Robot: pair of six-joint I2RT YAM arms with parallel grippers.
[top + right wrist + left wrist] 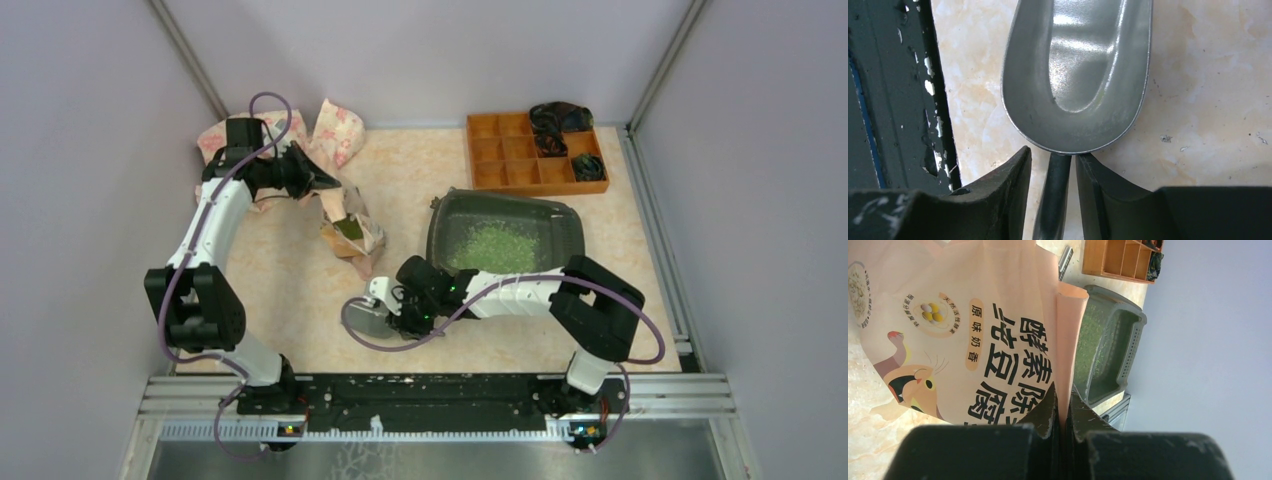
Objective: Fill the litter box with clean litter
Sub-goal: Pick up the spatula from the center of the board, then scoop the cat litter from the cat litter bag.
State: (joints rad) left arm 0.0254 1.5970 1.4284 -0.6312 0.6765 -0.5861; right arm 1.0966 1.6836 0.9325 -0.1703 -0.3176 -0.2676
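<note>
The bag (973, 340) is pinched tight by the left gripper (1062, 412), likely to hold it open, and the scoop (1078, 75) handle is placed between the right gripper (1054, 155)'s spread jaws, ready to be grabbed.

clean litter (495, 245) in litter box (562, 226) | bag (362, 238) left | organiser tray (500, 150) behind

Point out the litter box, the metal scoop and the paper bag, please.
litter box (563, 232), top external view, right inner wall.
metal scoop (1083, 75), right wrist view, bowl.
paper bag (998, 315), left wrist view, printed face.

Dk grey litter box (562, 232), lt green litter (492, 247), peach printed bag (973, 300).
</note>
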